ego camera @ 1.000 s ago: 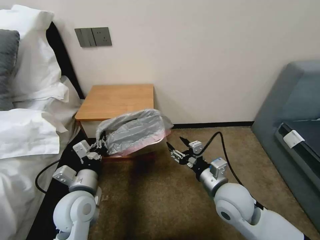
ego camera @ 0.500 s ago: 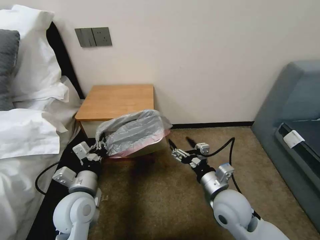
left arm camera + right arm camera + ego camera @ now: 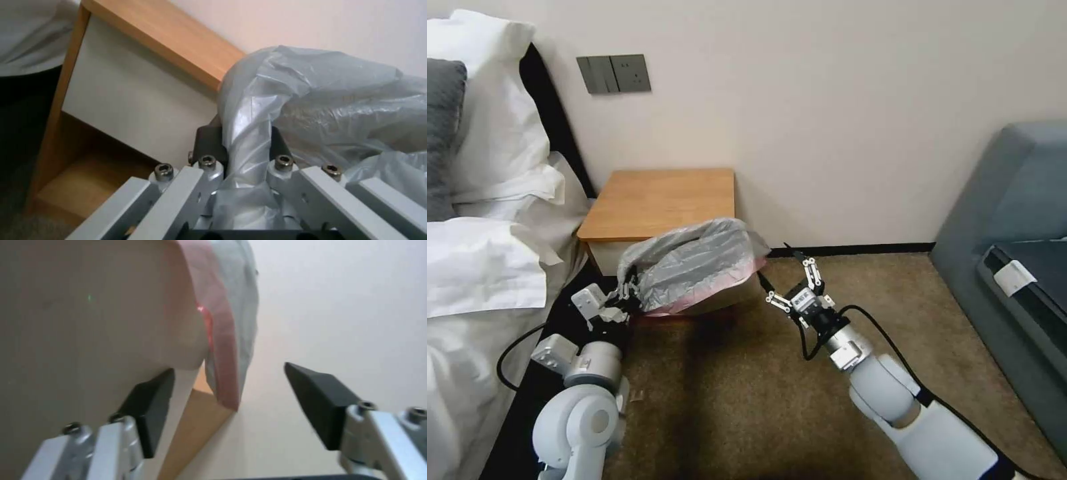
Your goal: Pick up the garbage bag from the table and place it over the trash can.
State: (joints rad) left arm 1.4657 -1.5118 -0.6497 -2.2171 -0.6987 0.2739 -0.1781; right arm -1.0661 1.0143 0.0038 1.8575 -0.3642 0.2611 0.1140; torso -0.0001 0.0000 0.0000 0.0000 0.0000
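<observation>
Garbage bag over trash can, before table, bed left

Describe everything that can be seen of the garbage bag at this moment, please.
The garbage bag is thin, crinkled, translucent grey plastic with a pinkish band along its lower edge. It is draped, puffed up, over the top of the trash can, in front of the table. The left gripper is shut on a bunched fold at its left side. The right gripper is open beside its right edge, not holding it.
</observation>
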